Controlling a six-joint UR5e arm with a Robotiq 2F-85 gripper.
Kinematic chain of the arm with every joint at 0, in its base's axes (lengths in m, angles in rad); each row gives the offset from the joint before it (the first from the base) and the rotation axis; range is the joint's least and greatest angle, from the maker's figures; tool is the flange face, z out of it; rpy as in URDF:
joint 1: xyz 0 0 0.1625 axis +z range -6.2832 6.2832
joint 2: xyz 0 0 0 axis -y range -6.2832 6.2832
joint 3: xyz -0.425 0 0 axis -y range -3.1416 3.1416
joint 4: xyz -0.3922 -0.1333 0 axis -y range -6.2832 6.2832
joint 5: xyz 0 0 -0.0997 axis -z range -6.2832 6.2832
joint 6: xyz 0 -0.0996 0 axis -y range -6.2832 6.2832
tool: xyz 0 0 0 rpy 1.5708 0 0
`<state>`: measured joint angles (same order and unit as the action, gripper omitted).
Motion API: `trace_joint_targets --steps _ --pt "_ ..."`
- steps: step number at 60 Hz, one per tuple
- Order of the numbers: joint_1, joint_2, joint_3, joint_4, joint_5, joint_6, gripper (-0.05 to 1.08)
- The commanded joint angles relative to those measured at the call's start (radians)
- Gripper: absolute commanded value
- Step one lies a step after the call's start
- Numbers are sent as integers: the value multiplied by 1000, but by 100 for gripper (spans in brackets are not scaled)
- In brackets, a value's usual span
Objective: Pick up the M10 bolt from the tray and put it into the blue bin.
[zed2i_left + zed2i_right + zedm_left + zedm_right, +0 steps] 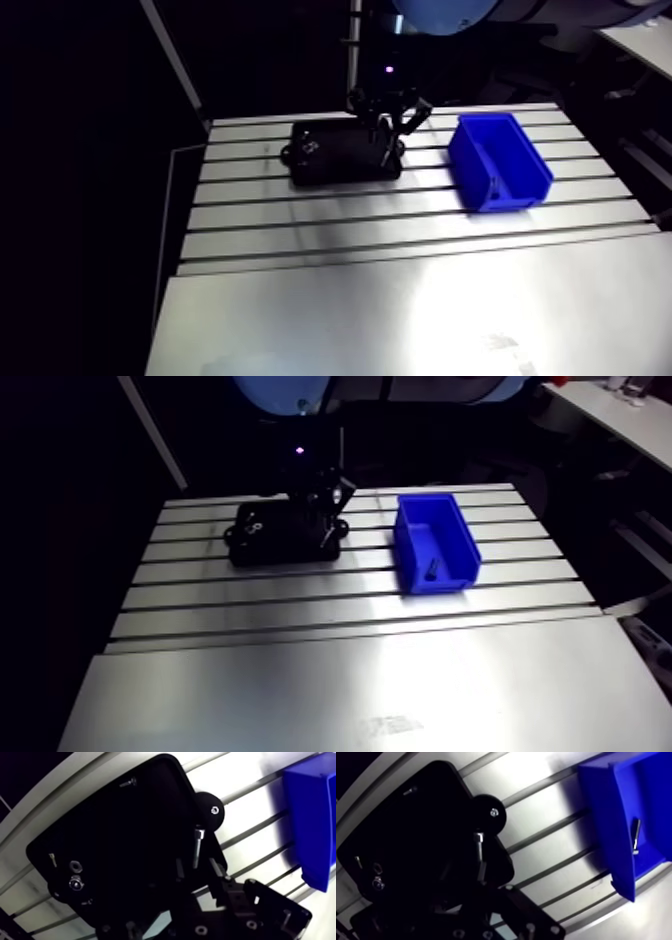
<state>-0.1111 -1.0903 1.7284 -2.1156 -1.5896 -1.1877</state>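
Hand [197, 868] hovers at bolt [198, 849] over black tray [115, 837] on slotted table [400, 300].

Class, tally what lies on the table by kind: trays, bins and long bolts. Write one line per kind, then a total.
Tray: 1
Bin: 1
Long bolts: 2 (tray bolt, bin bolt)
Total: 4

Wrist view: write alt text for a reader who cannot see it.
A bolt shows just ahead of the gripper, over the black tray near its edge. A blue bin stands apart on the slotted table, another bolt inside.
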Motion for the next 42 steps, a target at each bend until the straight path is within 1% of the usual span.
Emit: trace_joint_targets --steps 1,19,21,22,24,42 --pt "-1 17 -6 -4 0 1 65" --pt "1 20 -3 -4 0 3 65" --pt "1 21 -2 -4 -2 3 66" --pt "1 21 -2 -4 -2 3 69" --pt "1 22 -2 -4 -2 3 71" --pt "1 33 -2 -5 -5 3 71"
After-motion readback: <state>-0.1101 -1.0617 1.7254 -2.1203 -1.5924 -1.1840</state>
